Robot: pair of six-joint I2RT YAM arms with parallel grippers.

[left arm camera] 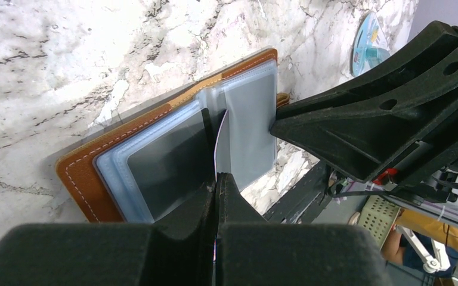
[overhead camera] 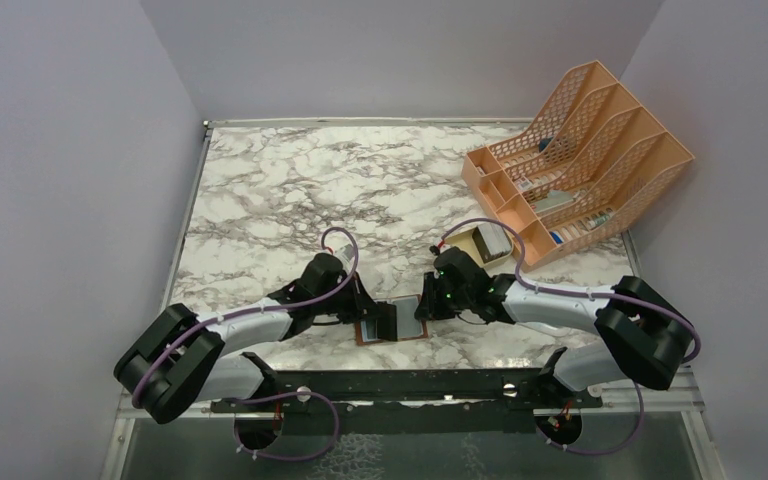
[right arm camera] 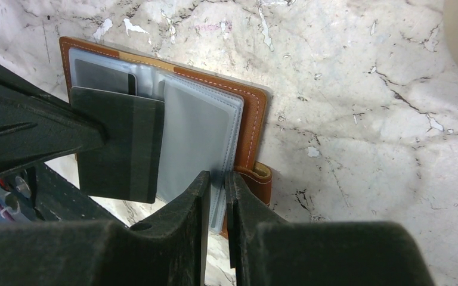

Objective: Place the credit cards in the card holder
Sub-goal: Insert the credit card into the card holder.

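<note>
The brown card holder point(overhead camera: 410, 331) lies open near the table's front edge, between both grippers. It also shows in the left wrist view point(left arm camera: 83, 173) and the right wrist view point(right arm camera: 253, 119). My left gripper point(left arm camera: 217, 179) is shut on a dark credit card point(right arm camera: 116, 143), seen edge-on in the left wrist view point(left arm camera: 222, 140). The card stands over the holder's clear sleeves, near the middle fold. Another dark card point(right arm camera: 102, 74) sits in a left sleeve. My right gripper point(right arm camera: 216, 179) is nearly shut, with a narrow gap. Its tips rest at the right sleeve's edge point(right arm camera: 197, 131) and hold nothing.
An orange mesh file rack point(overhead camera: 580, 150) stands at the back right. A small tan tray point(overhead camera: 472, 252) with a packet sits just behind my right gripper. The black front rail point(overhead camera: 410, 385) runs just below the holder. The marble top stretches away behind.
</note>
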